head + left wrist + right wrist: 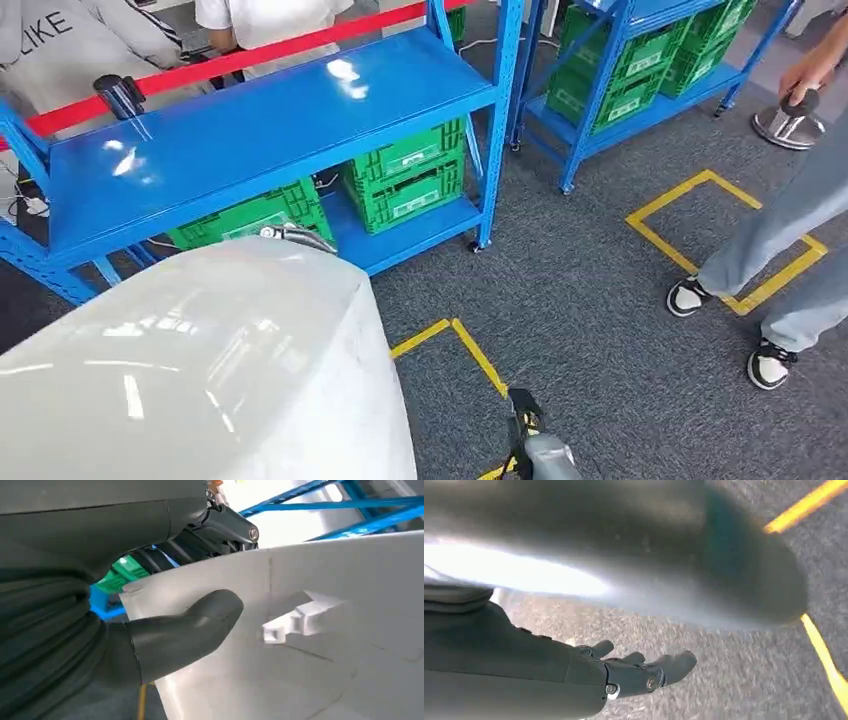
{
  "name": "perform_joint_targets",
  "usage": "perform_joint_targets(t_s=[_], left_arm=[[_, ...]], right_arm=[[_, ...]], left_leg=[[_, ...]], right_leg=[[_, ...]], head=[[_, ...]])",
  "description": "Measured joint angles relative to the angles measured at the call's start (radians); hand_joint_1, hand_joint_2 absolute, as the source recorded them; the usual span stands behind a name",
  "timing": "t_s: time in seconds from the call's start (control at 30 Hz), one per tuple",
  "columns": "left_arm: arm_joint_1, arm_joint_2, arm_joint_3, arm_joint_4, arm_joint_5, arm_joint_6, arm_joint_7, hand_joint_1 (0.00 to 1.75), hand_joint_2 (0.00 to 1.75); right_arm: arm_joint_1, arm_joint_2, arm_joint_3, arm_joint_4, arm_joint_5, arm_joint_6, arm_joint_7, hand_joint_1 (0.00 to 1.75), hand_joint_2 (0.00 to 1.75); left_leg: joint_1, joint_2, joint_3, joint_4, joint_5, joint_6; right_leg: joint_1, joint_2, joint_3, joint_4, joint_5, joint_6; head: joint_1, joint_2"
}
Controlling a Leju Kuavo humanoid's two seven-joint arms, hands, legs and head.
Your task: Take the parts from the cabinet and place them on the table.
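Observation:
A big glossy white shell part (pixel 190 370) fills the lower left of the head view, lifted in front of the blue cabinet (pixel 260 130). In the left wrist view my left hand (pixel 185 630) grips the part's edge: the thick thumb presses on its matt inner face (pixel 310 670), and the dark fingers wrap over the rim. The inner face carries a small white clip (pixel 300 620). My right hand (pixel 644 672) hangs low over the grey carpet with its fingers stretched out and nothing in them. It also shows at the bottom of the head view as my right hand (pixel 530 445).
Green crates (pixel 405 175) stand on the cabinet's lower shelf; a second blue rack (pixel 640 60) with crates is behind. People stand beyond a red barrier strap (pixel 250 55). At right, a person's legs (pixel 780 250) cross yellow floor tape (pixel 720 240), their hand on a silver stand (pixel 790 120).

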Motion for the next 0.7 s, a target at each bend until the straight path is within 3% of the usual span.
perform_joint_targets(t_s=[0.07, 0.1, 0.13, 0.17, 0.23, 0.27, 0.3, 0.33, 0.37, 0.4, 0.43, 0.47, 0.5, 0.57, 0.6, 0.63, 0.7], left_arm=[[-0.002, 0.000, -0.005, 0.009, 0.011, 0.005, -0.009, 1.75, 1.75], [-0.001, 0.000, -0.005, 0.015, 0.011, 0.009, -0.013, 1.75, 1.75], [-0.005, 0.000, -0.006, 0.023, 0.010, 0.018, -0.019, 1.75, 1.75], [-0.006, 0.001, -0.008, 0.027, 0.005, 0.033, -0.022, 1.75, 1.75], [0.006, 0.016, -0.008, 0.033, -0.004, 0.081, -0.022, 1.75, 1.75], [0.015, 0.031, -0.008, 0.034, -0.011, 0.111, -0.024, 1.75, 1.75], [0.033, 0.050, -0.002, 0.036, -0.011, 0.140, -0.034, 1.75, 1.75], [0.053, 0.068, 0.006, 0.037, -0.013, 0.160, -0.046, 1.75, 1.75], [0.072, 0.084, 0.013, 0.037, -0.019, 0.168, -0.056, 1.75, 1.75], [0.085, 0.096, 0.021, 0.038, -0.029, 0.174, -0.063, 1.75, 1.75], [0.094, 0.103, 0.026, 0.038, -0.034, 0.179, -0.068, 1.75, 1.75], [0.103, 0.109, 0.030, 0.035, -0.042, 0.183, -0.070, 1.75, 1.75], [0.110, 0.113, 0.034, 0.035, -0.050, 0.185, -0.071, 1.75, 1.75], [0.123, 0.124, 0.037, 0.036, -0.063, 0.187, -0.061, 1.75, 1.75], [0.133, 0.128, 0.042, 0.036, -0.070, 0.185, -0.054, 1.75, 1.75], [0.140, 0.130, 0.047, 0.035, -0.077, 0.180, -0.048, 1.75, 1.75], [0.146, 0.132, 0.051, 0.034, -0.091, 0.163, -0.038, 1.75, 1.75]], right_arm=[[0.003, 0.000, 0.000, 0.000, 0.000, -0.015, 0.001, 0.00, 0.00], [0.005, 0.001, 0.000, 0.000, 0.000, -0.020, 0.003, 0.00, 0.00], [0.006, 0.000, -0.001, 0.000, 0.005, -0.023, 0.003, 0.00, 0.00], [0.005, 0.000, -0.002, 0.000, 0.015, -0.021, 0.003, 0.00, 0.00], [0.004, -0.008, 0.001, -0.001, 0.040, 0.010, 0.003, 0.00, 0.00], [0.005, -0.016, 0.006, -0.001, 0.055, 0.030, 0.003, 0.00, 0.00], [0.006, -0.025, 0.011, -0.001, 0.067, 0.048, 0.003, 0.00, 0.00], [0.006, -0.035, 0.016, -0.001, 0.075, 0.064, 0.003, 0.00, 0.00], [0.006, -0.043, 0.019, -0.001, 0.078, 0.071, 0.003, 0.00, 0.00], [0.005, -0.052, 0.023, -0.001, 0.080, 0.076, 0.003, 0.00, 0.00], [0.001, -0.057, 0.025, -0.002, 0.082, 0.078, 0.003, 0.00, 0.00], [-0.003, -0.058, 0.028, -0.004, 0.084, 0.083, 0.003, 0.00, 0.00], [-0.004, -0.064, 0.029, -0.006, 0.084, 0.084, 0.003, 0.00, 0.00], [-0.002, -0.068, 0.032, -0.006, 0.083, 0.086, 0.002, 0.00, 0.00], [0.003, -0.068, 0.032, -0.005, 0.080, 0.086, 0.003, 0.00, 0.00], [0.003, -0.069, 0.032, -0.005, 0.076, 0.086, 0.000, 0.00, 0.00], [0.002, -0.071, 0.031, -0.005, 0.070, 0.084, 0.003, 0.00, 0.00]], left_leg=[[-0.008, -0.001, -0.009, -0.017, 0.032, 0.001], [0.002, -0.001, -0.010, -0.050, 0.067, 0.001], [0.008, 0.002, -0.022, -0.057, 0.086, -0.014], [0.012, 0.000, -0.040, -0.059, 0.104, -0.011], [0.019, 0.001, -0.078, -0.051, 0.134, -0.024], [0.022, 0.003, -0.098, -0.046, 0.145, -0.028], [0.027, 0.005, -0.123, -0.036, 0.158, -0.035], [0.033, 0.008, -0.149, -0.023, 0.167, -0.043], [0.040, 0.010, -0.175, -0.006, 0.174, -0.051], [0.048, 0.010, -0.203, 0.016, 0.178, -0.059], [0.047, 0.009, -0.228, 0.045, 0.181, -0.067], [0.047, 0.005, -0.255, 0.069, 0.182, -0.074], [0.041, 0.002, -0.265, 0.078, 0.185, -0.076], [0.043, 0.003, -0.268, 0.078, 0.204, -0.076], [0.047, 0.004, -0.277, 0.077, 0.214, -0.082], [0.050, -0.005, -0.282, 0.089, 0.179, -0.094], [0.061, -0.009, -0.299, 0.182, 0.041, -0.113]], right_leg=[[-0.009, -0.005, 0.003, -0.024, 0.033, 0.008], [-0.003, -0.003, -0.001, -0.035, 0.041, 0.011], [-0.003, 0.001, -0.009, -0.022, 0.002, 0.014], [-0.002, 0.006, -0.022, 0.021, -0.068, 0.017], [-0.008, 0.007, -0.045, 0.160, -0.182, 0.031], [-0.011, 0.007, -0.051, 0.222, -0.195, 0.037], [-0.016, 0.007, -0.049, 0.271, -0.172, 0.045], [-0.022, 0.006, -0.031, 0.276, -0.126, 0.055], [-0.030, 0.005, 0.004, 0.247, -0.085, 0.065], [-0.039, 0.004, 0.057, 0.189, -0.070, 0.080], [-0.047, 0.004, 0.110, 0.108, -0.116, 0.100], [-0.036, 0.006, 0.160, 0.028, -0.175, 0.099], [-0.039, 0.008, 0.149, 0.034, -0.185, 0.054], [-0.034, 0.005, 0.140, 0.039, -0.177, 0.031], [-0.041, -0.001, 0.121, 0.036, -0.165, 0.022], [-0.040, -0.003, 0.113, 0.035, -0.152, 0.012], [-0.040, -0.003, 0.082, 0.028, -0.123, 0.008]], head=[[-0.003, 0.000], [-0.003, 0.000], [-0.011, 0.000], [-0.008, 0.000], [-0.008, 0.000], [-0.008, 0.000], [-0.008, 0.000], [-0.008, 0.000], [-0.008, 0.000], [-0.008, 0.000], [-0.007, 0.000], [0.012, 0.000], [0.012, 0.000], [0.003, 0.000], [0.002, 0.000], [-0.002, 0.000], [-0.014, 0.000]])
